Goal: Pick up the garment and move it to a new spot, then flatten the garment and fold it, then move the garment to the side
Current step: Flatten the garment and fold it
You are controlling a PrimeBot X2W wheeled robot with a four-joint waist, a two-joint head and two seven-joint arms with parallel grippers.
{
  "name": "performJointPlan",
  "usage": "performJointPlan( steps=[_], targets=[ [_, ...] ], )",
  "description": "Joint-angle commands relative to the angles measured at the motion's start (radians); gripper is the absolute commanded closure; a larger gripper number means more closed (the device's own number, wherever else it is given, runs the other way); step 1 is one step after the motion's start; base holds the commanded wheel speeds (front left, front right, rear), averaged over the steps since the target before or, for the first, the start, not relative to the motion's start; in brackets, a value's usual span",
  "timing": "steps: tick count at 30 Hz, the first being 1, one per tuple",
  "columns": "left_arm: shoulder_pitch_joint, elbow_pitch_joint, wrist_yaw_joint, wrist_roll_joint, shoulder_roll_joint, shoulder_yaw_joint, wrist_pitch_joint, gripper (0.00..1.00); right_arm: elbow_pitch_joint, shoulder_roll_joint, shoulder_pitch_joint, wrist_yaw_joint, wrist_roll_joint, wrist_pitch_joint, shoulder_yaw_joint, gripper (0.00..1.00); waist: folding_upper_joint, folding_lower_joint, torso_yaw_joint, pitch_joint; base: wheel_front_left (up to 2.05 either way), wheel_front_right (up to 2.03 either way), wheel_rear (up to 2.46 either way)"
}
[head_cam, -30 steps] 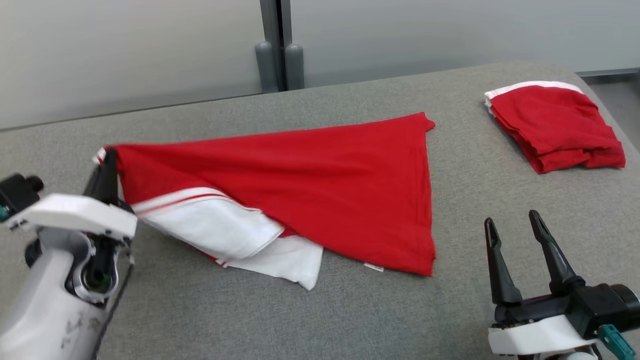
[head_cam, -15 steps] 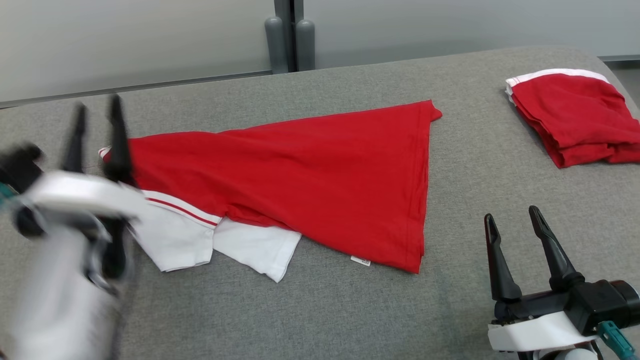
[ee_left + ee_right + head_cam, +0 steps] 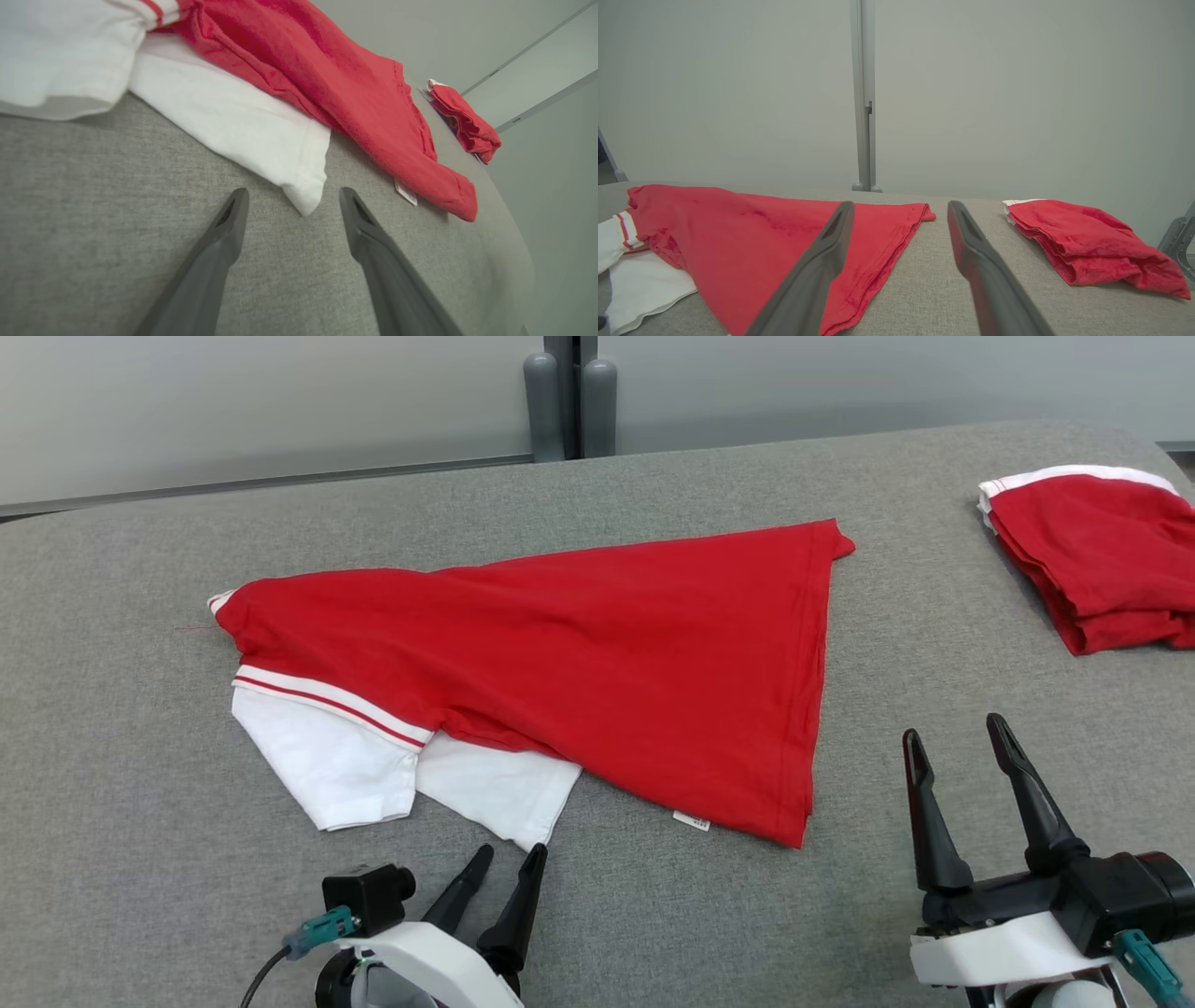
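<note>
Both at the frame's bottom, left pincer [image 3: 513, 847] and right pincer [image 3: 952, 728] gape wide and empty while the garment [image 3: 597, 653] lies skewed mid-frame on the counter [image 3: 140, 849]; pinch only the white sleeve [image 3: 261, 135] and you risk dragging the red body into creases.

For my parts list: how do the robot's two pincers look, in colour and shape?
The left pincer and right pincer each have two long, black, tapering fingers on a white base with a teal plug. A thin dark cable leaves the left one.
</note>
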Motion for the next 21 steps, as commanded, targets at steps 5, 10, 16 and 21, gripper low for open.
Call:
performJointPlan(
  steps=[5,10,16,21],
  targets=[
    [0.027,0.02,0.036,-0.016,-0.005,-0.013,0.054,0.0,0.002,-0.003,0.009,-0.001,-0.004,0.0,-0.01,0.0,0.0,0.0,-0.018,-0.016,0.0,0.0,0.0],
    [0.012,0.014,0.041,-0.025,-0.002,-0.019,0.084,0.52,0.006,-0.002,0.014,-0.001,0.003,0.0,-0.007,0.0,0.0,0.0,-0.034,-0.021,0.0,0.0,0.0],
    [-0.018,0.02,0.048,-0.016,0.015,-0.015,0.09,0.81,0.009,-0.002,0.013,-0.001,0.005,0.0,-0.001,0.0,0.0,0.0,-0.04,-0.024,0.0,0.0,0.0],
    [-0.036,0.029,0.055,-0.011,0.019,-0.012,0.086,0.96,0.013,-0.002,0.019,-0.001,-0.001,0.0,0.002,0.0,0.0,0.0,-0.042,-0.031,0.0,0.0,0.0]
  ],
)
